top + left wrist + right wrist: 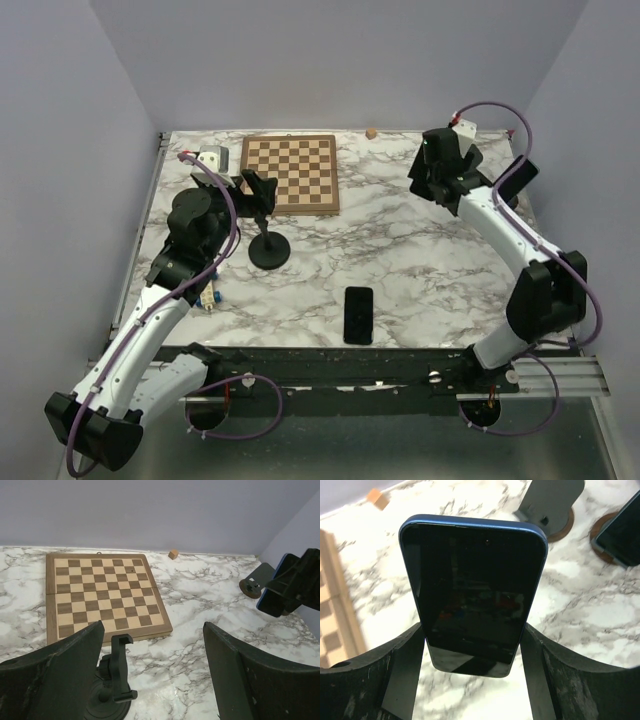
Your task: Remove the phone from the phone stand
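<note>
Right end effector [472, 635] is clamping the blue phone [470, 580] by its long edges near the far right corner of the surface, holding it apart from the grey phone stand [552, 500], which is sitting just beyond it. Left end effector [152, 630] is hanging wide open and gripping nothing, over a black clamp stand [117, 680] by the left edge. A black phone [358, 315] is lying flat near the near edge.

3 phones [358, 315] [475, 595] [620, 527], 3 stands [268, 245] [550, 502] [601, 539], 1 chessboard [290, 174], 1 cube [371, 132]
</note>
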{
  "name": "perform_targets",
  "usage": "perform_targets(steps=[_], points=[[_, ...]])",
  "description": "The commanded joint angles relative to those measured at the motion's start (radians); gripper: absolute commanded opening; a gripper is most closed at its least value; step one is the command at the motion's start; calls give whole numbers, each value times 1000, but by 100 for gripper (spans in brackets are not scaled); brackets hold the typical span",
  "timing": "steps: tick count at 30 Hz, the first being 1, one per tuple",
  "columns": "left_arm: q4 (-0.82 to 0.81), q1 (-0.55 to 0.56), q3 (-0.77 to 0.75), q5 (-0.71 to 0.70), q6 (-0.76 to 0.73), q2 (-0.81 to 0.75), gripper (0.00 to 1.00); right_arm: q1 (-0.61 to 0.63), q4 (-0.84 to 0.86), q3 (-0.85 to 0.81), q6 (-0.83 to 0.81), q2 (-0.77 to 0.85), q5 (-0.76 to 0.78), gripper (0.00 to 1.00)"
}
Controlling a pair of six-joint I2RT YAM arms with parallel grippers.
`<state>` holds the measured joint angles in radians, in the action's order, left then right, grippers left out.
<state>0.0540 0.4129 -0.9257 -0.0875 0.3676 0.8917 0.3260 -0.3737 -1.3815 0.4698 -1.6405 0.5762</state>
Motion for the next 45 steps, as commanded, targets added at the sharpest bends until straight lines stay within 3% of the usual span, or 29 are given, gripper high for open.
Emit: perform_targets(steps=[1, 8, 19, 23, 30, 36, 45], points=[[1, -8, -21, 27, 12, -3, 88, -8, 9, 142, -54, 148, -227, 1], [-6, -5, -12, 16, 8, -9, 88, -7, -120, 281, -45, 220, -427, 1], [-3, -3, -13, 21, 8, -1, 88, 72, -329, 360, 21, 240, -551, 1], [-3, -1, -15, 23, 10, -9, 88, 104, -315, 470, 96, 312, -638, 1], [-2, 7, -15, 30, 16, -8, 88, 231, -283, 631, 244, 373, -630, 1], [3, 12, -19, 19, 7, 0, 88, 368, -294, 676, 361, 391, -580, 1], [-2, 12, -14, 16, 5, 6, 88, 407, -288, 703, 362, 364, -507, 1]])
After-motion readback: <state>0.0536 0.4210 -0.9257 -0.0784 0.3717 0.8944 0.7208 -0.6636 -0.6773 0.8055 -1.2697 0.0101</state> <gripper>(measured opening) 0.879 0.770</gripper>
